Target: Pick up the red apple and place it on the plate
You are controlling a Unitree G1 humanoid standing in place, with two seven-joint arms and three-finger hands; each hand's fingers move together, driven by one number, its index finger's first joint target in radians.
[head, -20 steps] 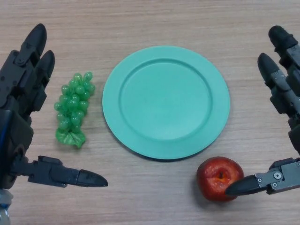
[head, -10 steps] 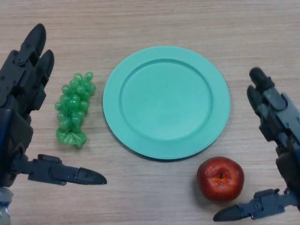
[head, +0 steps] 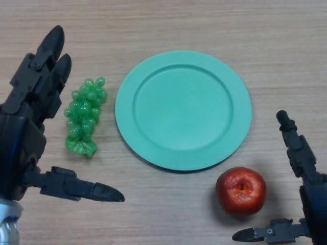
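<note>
The red apple [head: 240, 190] lies on the wooden table just below the right rim of the empty teal plate [head: 183, 109]. My right hand [head: 308, 196] is open at the lower right. Its fingers [head: 295, 145] stand to the right of the apple and its thumb [head: 268, 234] lies below it, neither touching it. My left hand [head: 25, 133] is open at the far left, fingers straight and thumb [head: 84, 188] stretched out toward the middle.
A bunch of green grapes [head: 83, 115] lies between my left hand and the plate's left rim. Bare wooden table [head: 168, 25] runs along the back.
My right hand has drawn back down, off the apple. Its thumb, which lay across the apple's front, is now below it. The apple has not moved.
</note>
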